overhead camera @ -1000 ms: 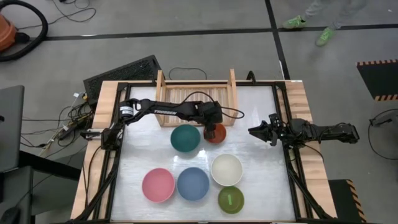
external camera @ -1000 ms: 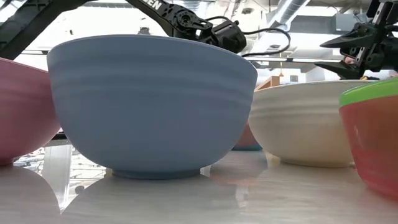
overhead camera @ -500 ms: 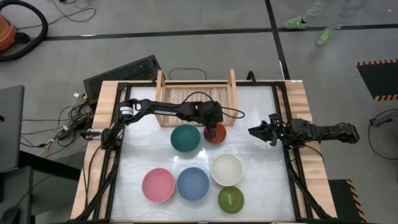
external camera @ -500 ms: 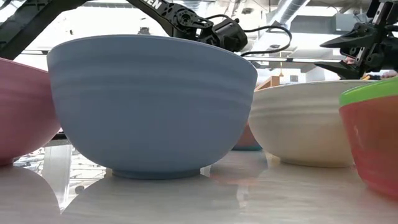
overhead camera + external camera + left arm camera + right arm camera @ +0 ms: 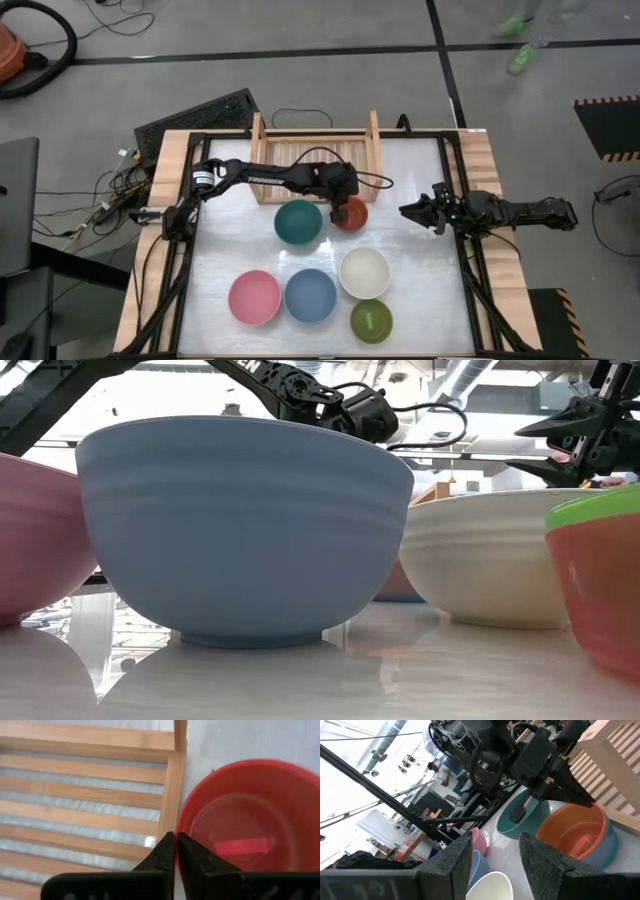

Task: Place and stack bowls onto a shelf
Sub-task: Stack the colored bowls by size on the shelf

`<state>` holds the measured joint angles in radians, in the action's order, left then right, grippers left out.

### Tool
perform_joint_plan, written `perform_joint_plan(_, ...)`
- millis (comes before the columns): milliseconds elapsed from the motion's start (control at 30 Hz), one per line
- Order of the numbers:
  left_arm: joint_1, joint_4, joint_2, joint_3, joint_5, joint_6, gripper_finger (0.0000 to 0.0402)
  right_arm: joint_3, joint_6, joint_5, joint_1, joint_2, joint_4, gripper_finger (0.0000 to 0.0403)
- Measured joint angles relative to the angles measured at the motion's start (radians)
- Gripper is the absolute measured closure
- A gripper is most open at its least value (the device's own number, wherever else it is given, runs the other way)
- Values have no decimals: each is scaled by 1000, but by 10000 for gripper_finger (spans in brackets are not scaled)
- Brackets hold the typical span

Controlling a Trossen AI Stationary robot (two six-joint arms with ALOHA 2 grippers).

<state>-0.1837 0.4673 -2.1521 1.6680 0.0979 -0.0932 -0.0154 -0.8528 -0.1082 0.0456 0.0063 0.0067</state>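
Bowls were mostly spread over the white tabletop (image 5: 420, 300) in the high view: teal bowl (image 5: 298, 221) in the middle, red-orange bowl (image 5: 349, 213) just beside it near the shelf's front corner, then pink bowl (image 5: 254, 297), blue bowl (image 5: 310, 294) and cream-white bowl (image 5: 364, 272) in a loose row closer to the front, with the olive-green bowl (image 5: 371, 320) below the cream one. The wooden shelf (image 5: 315, 150) sat at the back edge with nothing in it. The left claw (image 5: 337, 207) reached over to the red-orange bowl's rim, and the right claw (image 5: 410, 211) hung off at the right side, well apart from the bowls.

Low view was basically a wall of blue bowl (image 5: 245, 525), with pink and cream on either side and both arms up behind.

Left wrist view: the left claw (image 5: 175, 840) had its fingers pinched together on the red-orange bowl's (image 5: 240, 815) rim, right next to the shelf's (image 5: 90, 795) slats.

Right wrist view: the right claw (image 5: 496, 850) had its fingers apart, holding nothing, looking across at the other arm over the orange and teal bowls.
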Motion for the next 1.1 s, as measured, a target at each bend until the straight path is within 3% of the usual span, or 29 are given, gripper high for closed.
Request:
perform_joint_plan(300,-1,101,0,106,-14,154,401,0,-1,0,0,0,0,214)
perform_joint_plan(600,-1,201,-1,257,-94,241,401,0,-3,0,0,0,0,214)
perform_joint_plan(833,-14,362,0,380,-248,281,401,0,-3,0,0,0,0,214)
perform_joint_plan(1000,-32,383,0,402,-329,280,401,0,13,-1,0,0,0,214)
perform_joint_plan(1100,-36,400,0,402,-254,244,401,0,15,-1,0,0,0,214)
